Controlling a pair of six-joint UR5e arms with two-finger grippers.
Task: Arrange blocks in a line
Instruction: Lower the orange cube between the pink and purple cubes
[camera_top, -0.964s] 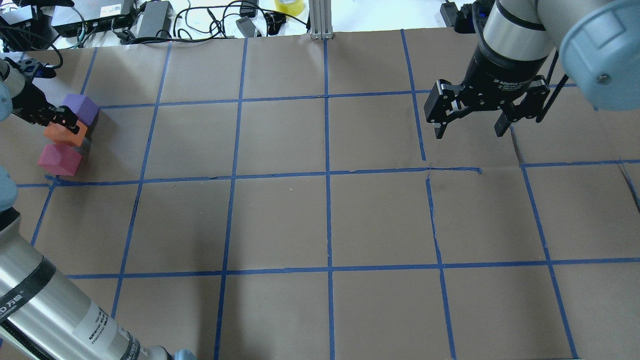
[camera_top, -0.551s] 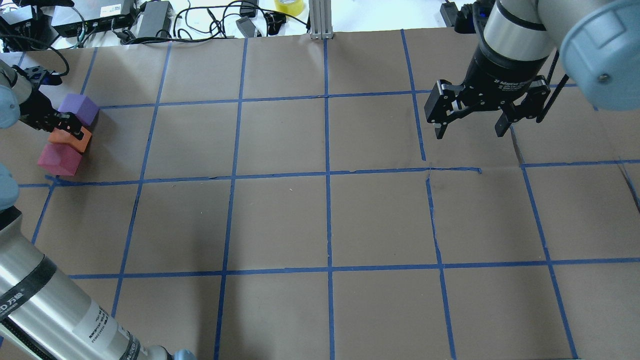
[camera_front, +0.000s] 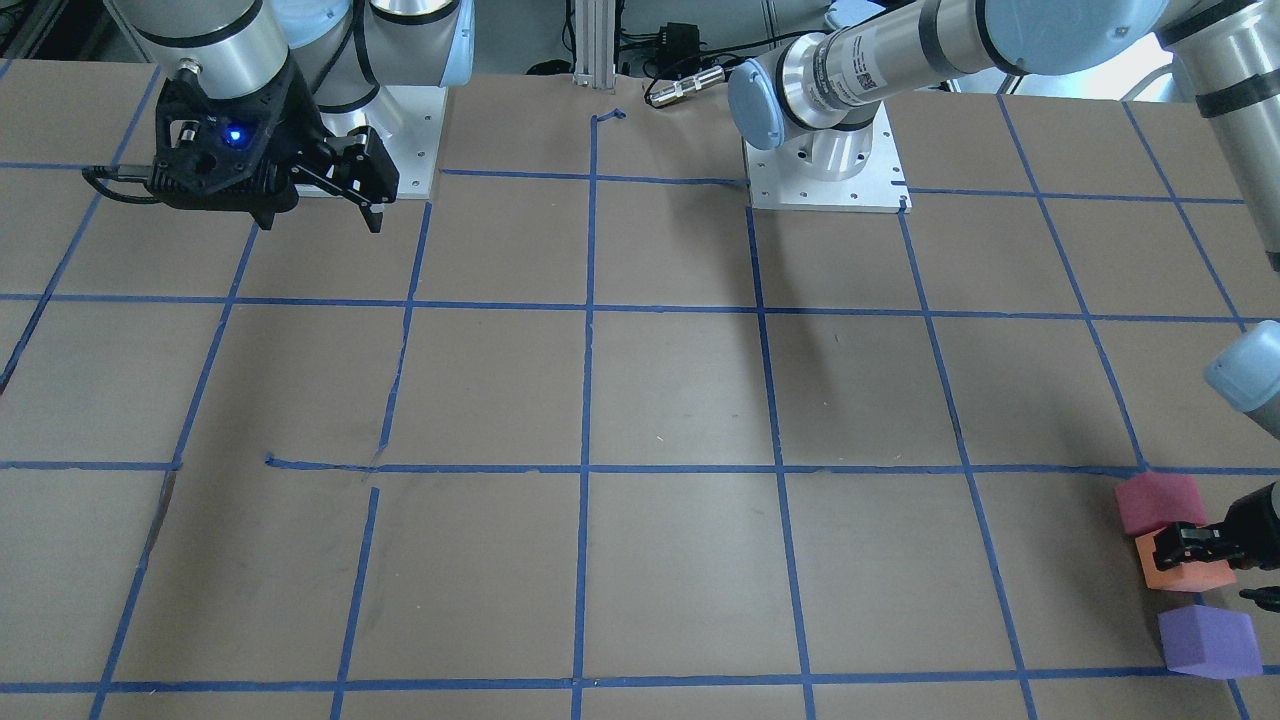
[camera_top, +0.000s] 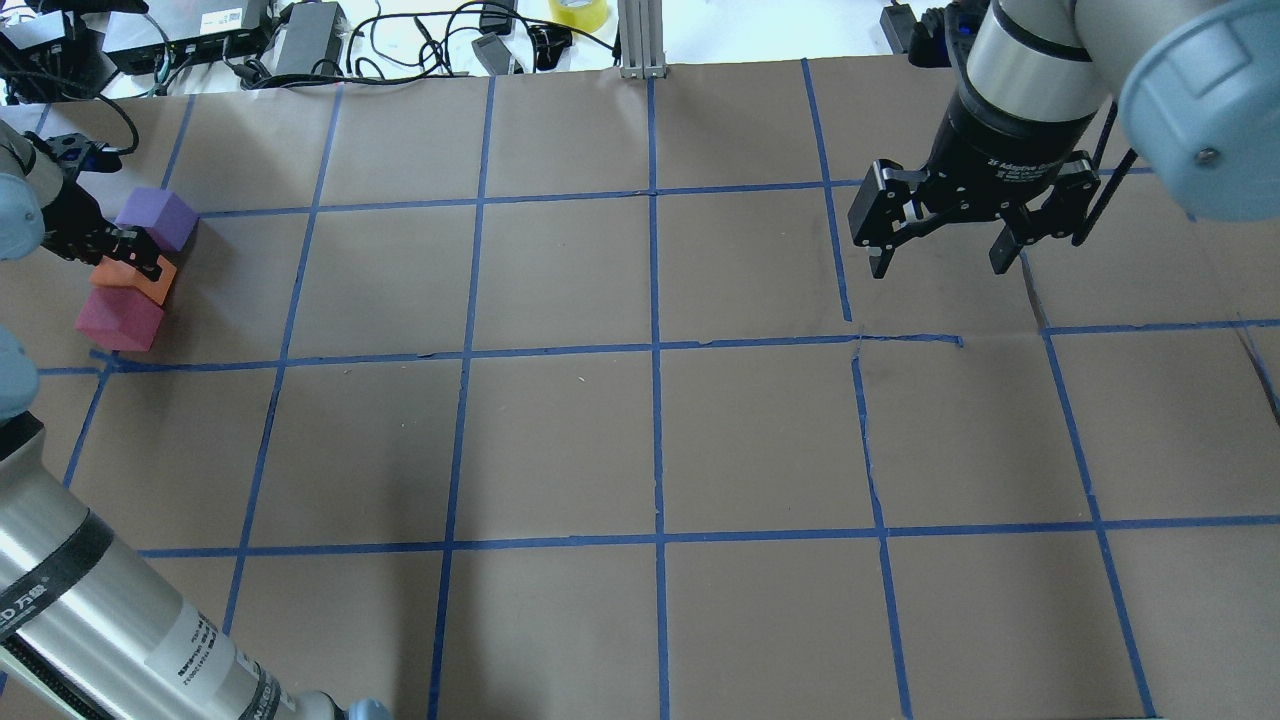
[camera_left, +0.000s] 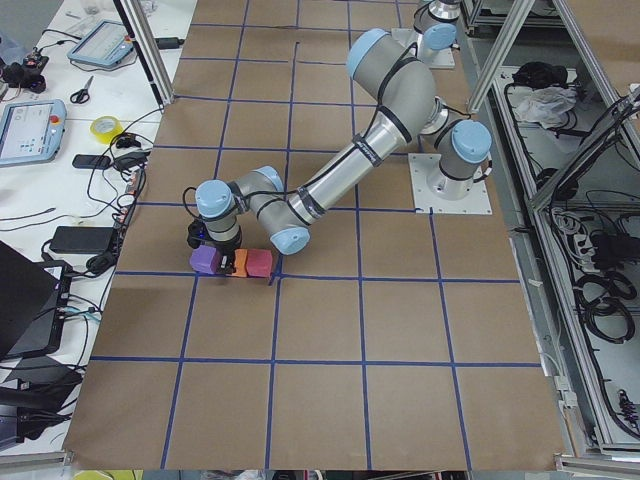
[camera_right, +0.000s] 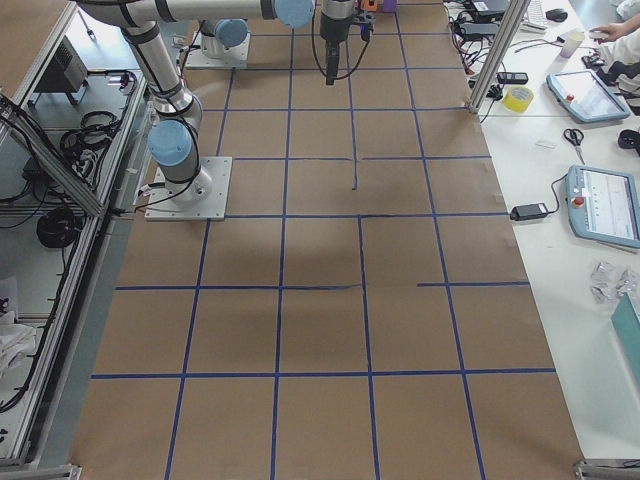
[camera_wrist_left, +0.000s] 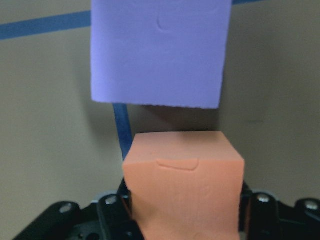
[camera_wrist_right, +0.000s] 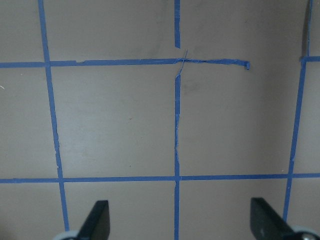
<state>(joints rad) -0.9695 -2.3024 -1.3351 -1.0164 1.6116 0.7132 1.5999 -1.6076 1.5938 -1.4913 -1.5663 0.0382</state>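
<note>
The three blocks stand in a row on the table's left side. The purple block is farthest from me, the orange block is in the middle and the red-pink block is nearest. My left gripper is shut on the orange block, which sits against the red-pink block. A small gap separates the orange block from the purple block. My right gripper is open and empty, hovering above the table at the far right, away from the blocks.
The table is brown paper with a blue tape grid. Cables, power bricks and a roll of yellow tape lie past the far edge. The table's left edge is well away from the blocks.
My left gripper has carried the orange block a little away from the purple block and up against the red-pink block. The right arm has not moved.
</note>
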